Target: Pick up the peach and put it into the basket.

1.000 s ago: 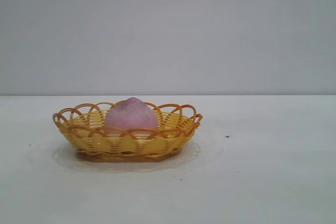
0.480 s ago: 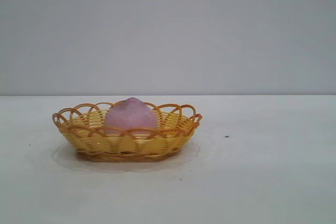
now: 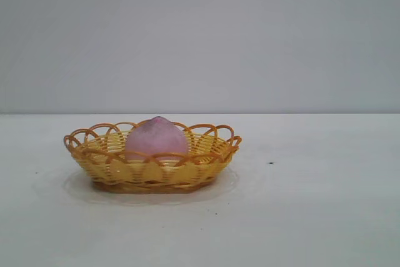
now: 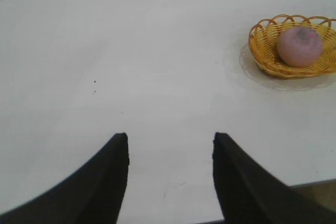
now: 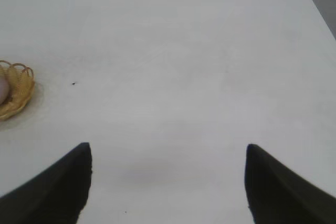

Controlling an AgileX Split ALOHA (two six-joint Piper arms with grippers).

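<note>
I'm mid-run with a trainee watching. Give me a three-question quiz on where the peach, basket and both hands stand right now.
1. True or false: the peach lies inside the basket.
2. Which hand grips the peach: A left, B right, C neither?
3. Fill in: the left hand and right hand are both ____ over bare table.
Key: 1 true. 2 C. 3 open.

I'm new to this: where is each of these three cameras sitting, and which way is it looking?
Exterior view: low at table height, level, facing the basket with the peach in it; no arm shows.
Left wrist view: on the left arm, looking down over the table; the left gripper shows open, away from the basket.
Right wrist view: on the right arm, looking down; the right gripper shows open.
Both wrist views share the basket and peach with the exterior view.
</note>
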